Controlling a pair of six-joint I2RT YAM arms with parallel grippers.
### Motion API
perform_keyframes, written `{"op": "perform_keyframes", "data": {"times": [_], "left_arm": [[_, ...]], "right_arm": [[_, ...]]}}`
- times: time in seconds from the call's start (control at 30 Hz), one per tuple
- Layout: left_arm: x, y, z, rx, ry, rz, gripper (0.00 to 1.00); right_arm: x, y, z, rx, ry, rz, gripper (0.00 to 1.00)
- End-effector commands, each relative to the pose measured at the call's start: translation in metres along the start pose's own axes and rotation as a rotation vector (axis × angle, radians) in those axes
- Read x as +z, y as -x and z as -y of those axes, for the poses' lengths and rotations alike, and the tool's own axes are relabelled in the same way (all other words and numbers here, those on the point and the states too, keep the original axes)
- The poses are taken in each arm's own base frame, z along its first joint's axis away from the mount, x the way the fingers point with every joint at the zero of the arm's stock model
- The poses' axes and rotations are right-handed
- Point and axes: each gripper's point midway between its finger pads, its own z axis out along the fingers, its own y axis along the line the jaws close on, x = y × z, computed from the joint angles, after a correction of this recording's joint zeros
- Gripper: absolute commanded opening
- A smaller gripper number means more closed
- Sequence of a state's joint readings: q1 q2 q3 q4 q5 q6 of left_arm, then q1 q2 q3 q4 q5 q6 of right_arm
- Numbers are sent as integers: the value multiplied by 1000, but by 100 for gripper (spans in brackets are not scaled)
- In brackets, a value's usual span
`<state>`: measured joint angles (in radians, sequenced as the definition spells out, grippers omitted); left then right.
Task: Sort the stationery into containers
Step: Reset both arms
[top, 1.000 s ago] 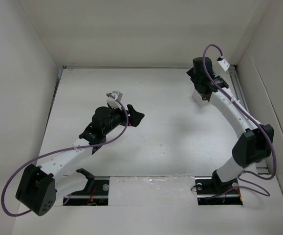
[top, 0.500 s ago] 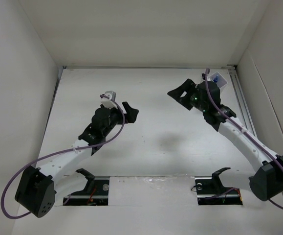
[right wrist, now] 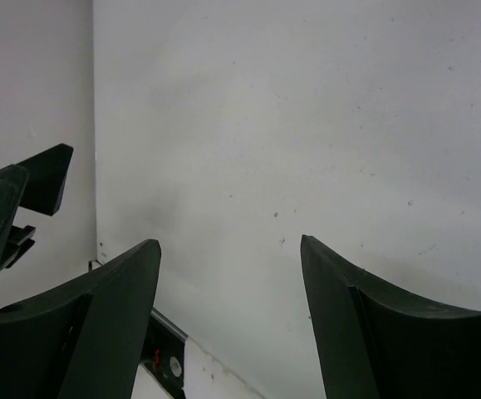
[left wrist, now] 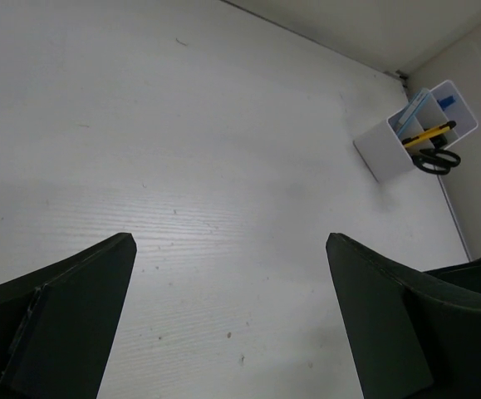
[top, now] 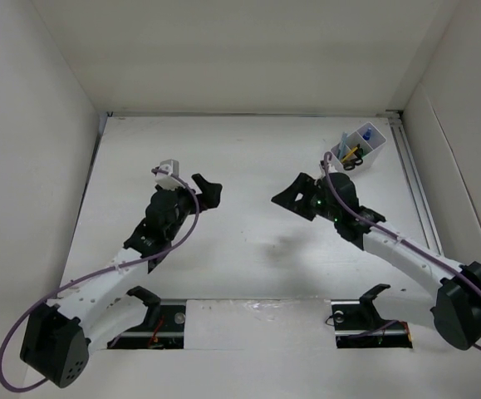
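Top external | white box point(top: 361, 146) holds scissors point(left wrist: 436, 160) and yellow pen point(left wrist: 429, 133) | left gripper point(top: 208, 189), right gripper point(top: 288, 196): fingers spread, empty, well apart from box

Far right there's a white box point(left wrist: 387, 156) holding a yellow pen point(left wrist: 427, 133), black-handled scissors point(left wrist: 436, 160) and a blue bit point(left wrist: 446, 101). The table point(top: 257, 166) is plain white.

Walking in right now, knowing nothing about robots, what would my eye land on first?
Two arms reach over the white table, the left gripper and right gripper both open and empty, facing each other near the middle. Tucked in the far right corner is a small white box holding a yellow pen and black scissors.
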<state>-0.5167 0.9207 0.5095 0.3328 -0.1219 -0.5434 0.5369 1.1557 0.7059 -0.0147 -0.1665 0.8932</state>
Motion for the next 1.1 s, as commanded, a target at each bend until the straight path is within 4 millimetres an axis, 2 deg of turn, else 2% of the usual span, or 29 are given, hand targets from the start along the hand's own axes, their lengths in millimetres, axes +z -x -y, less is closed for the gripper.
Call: {"op": "perform_keyframes", "data": {"times": [0.0,0.03,0.13,0.27,0.33,0.53,0.7,0.83,1.07], "left_arm": [[-11,13,-5,-54,3,98,100],[-13,22,-3,-60,-1,133,100],[-12,20,-12,-85,31,152,100],[0,1,-21,-53,80,70,100],[2,2,-20,-52,81,69,100],[-2,15,1,-37,-34,118,100],[2,3,-5,-22,-24,88,100],[1,7,-1,-5,-43,101,100],[-1,3,3,-5,-73,91,100]], "right_arm": [[-2,17,-17,-33,62,114,75],[-2,17,-17,-33,62,114,75],[0,19,-12,-25,41,142,75],[1,25,-3,-10,-1,184,75],[3,27,1,3,-14,185,75],[11,26,14,10,-55,180,75],[15,24,15,10,-59,166,75],[15,27,17,11,-72,183,75],[19,24,22,8,-93,181,75]]}}
